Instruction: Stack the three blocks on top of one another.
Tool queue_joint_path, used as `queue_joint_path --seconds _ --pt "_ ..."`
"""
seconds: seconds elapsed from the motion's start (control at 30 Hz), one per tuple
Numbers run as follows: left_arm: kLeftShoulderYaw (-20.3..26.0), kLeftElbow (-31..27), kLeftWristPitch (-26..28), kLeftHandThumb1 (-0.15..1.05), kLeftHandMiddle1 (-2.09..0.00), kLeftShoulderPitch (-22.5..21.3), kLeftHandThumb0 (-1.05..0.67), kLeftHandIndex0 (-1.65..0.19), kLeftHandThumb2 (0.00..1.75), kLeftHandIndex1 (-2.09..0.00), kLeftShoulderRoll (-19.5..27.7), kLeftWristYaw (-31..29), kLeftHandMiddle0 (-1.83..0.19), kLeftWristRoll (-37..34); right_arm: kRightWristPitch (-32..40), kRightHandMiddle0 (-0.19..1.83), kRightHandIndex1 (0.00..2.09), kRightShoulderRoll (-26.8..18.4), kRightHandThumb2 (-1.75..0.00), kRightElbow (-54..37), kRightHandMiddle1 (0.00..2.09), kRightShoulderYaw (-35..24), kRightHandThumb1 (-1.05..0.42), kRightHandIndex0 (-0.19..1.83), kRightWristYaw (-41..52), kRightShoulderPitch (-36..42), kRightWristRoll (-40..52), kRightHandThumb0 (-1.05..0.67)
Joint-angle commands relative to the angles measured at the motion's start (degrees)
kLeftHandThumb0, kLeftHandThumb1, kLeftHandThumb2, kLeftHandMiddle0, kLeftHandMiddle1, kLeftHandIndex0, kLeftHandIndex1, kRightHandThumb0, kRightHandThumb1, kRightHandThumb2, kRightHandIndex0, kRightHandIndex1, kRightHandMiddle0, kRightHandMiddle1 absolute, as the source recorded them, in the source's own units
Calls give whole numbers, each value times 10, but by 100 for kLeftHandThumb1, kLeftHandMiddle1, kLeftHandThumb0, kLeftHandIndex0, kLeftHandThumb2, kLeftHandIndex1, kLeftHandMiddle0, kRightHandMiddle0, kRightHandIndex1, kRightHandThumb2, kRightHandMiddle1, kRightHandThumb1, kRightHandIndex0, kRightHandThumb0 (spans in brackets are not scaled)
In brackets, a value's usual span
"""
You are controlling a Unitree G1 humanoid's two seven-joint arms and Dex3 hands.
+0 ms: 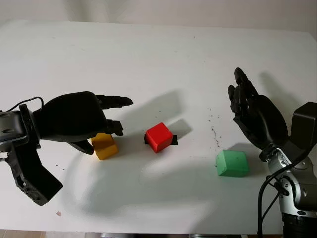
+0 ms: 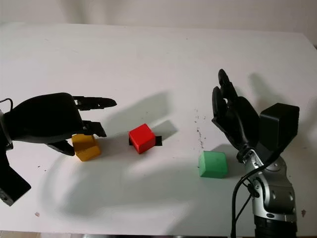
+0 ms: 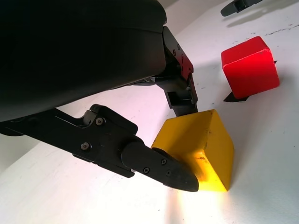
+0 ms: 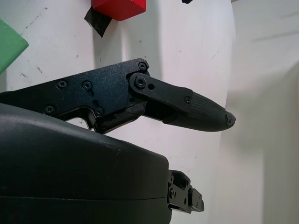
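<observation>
Left hand (image 1: 79, 119) is right down over the yellow block (image 1: 105, 146) at the left side of the white table (image 1: 158, 54), and its fingers (image 3: 159, 165) are curling in around the block's sides, one dark fingertip pressed against its near face and another against the far face, though the block sits flat on the surface with nothing lifted. Just to the right of it sits the red block (image 1: 159, 137), tilted a little off square, on a small patch of black tape (image 1: 174, 141), apart from the yellow one. Further right, well apart from both, the green block (image 1: 232, 163) lies flat on its own. The right hand (image 1: 255, 114) hangs open above the table just behind the green block, palm turned inward, fingers pointing away from the robot, holding nothing at all.
</observation>
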Motion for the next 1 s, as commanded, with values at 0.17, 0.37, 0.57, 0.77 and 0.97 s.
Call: queue_joint_path --seconds 0.17,0.37,0.57,0.77,0.97 --pt "-7 -3 9 93 -8 3 -28 -40 5 -135 3 -8 -34 -27 -16 -19 0 -8 -73 -7 0 -6 -105 -19 1 1 -1 -77" --pt "-10 0 9 92 -8 1 -29 -43 5 -135 5 -15 -35 -30 -24 -19 0 -8 -72 -1 0 -5 -105 -19 2 0 -2 -77" --pt "-6 -9 29 91 -7 -6 -34 -41 5 -134 5 -44 -35 -58 -24 -19 0 -6 -72 -2 0 -5 -105 -19 2 1 0 -76" --pt "-5 -45 143 94 -5 -53 -41 -47 6 -123 0 -178 -32 -176 -14 -19 0 -6 -73 -4 0 -2 -105 -19 1 -1 2 -75" --pt "-10 -59 224 98 -4 -129 -43 -41 6 -128 -10 -285 -29 -293 -12 -19 0 -3 -68 -5 0 0 -105 -19 -2 0 4 -76"
